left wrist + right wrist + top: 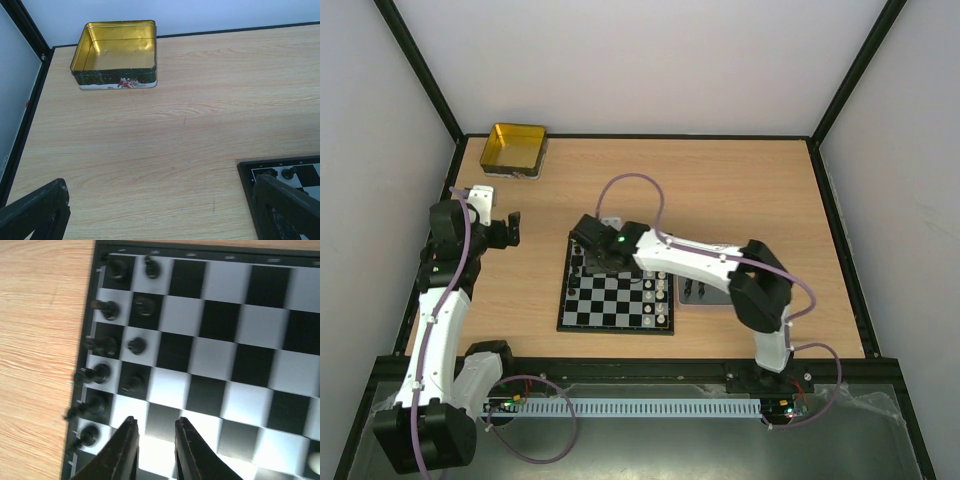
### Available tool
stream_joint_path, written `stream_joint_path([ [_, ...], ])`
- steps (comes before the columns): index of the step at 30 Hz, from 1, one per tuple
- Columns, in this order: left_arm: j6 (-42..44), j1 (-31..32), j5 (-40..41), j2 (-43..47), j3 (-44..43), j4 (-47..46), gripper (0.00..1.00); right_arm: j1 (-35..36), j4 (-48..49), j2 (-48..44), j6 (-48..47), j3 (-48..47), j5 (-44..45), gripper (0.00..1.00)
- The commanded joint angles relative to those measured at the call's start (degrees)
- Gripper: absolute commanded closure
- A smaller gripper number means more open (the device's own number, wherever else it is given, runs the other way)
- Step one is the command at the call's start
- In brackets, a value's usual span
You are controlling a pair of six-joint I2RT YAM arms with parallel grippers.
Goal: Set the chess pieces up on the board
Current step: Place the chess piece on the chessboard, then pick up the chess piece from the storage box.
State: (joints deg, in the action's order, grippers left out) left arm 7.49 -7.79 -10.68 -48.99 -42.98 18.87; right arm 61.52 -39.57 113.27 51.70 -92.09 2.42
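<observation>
Two columns of black pieces (107, 310) line the left edge of the board (225, 325) in the right wrist view. The outer column runs down past the fingers. The inner column shows four pawns, then bare squares.

- Right gripper (155, 421) hangs over that bare stretch, just below the fourth pawn. Jaws stand a narrow gap apart, with only board squares showing between them and no piece in the gap.
- Left gripper (159, 185) is parked off the board's left side. Jaws are spread wide and empty, pointing toward the gold tin (115, 80). Only the board's corner shows at its right finger.
- White pieces (657, 285) stand along the opposite edge of the board.
- Grey tray (718, 298) touches the board's right side. A few small dark pieces lie on it, too small to type.

Key relation, as a judgement: the next pickup is on the tray, straight across the board to the right of the right jaws. It lies under the right arm's own forearm and near its base. The left arm is well apart, with the whole board in between, so this is the right arm's job. The pieces lie on their sides, long axis horizontal, so it should come down from above and pinch the sides. The target looks like one of the small dark pieces on the tray.
</observation>
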Motion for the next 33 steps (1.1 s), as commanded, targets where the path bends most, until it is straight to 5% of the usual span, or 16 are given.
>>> stream_joint_path([
  [1,0.5,-0.3,-1.6,1.2,1.0,0.1,0.01,-1.8,0.4,-10.8,3.5,9.8,6.0,0.80],
  [8,0.7,-0.3,-3.0,1.8,0.8,0.0,0.01,-9.6,1.2,-28.5,9.6,32.7,8.0,0.79],
  [13,1.4,-0.4,-6.6,1.6,-0.6,1.9,0.01,-14.9,0.2,-38.1,11.1,40.4,8.3,0.79],
  [33,9.8,-1.3,-22.6,9.5,-11.8,18.3,0.01,-20.4,4.8,-40.6,10.8,50.6,3.1,0.79],
])
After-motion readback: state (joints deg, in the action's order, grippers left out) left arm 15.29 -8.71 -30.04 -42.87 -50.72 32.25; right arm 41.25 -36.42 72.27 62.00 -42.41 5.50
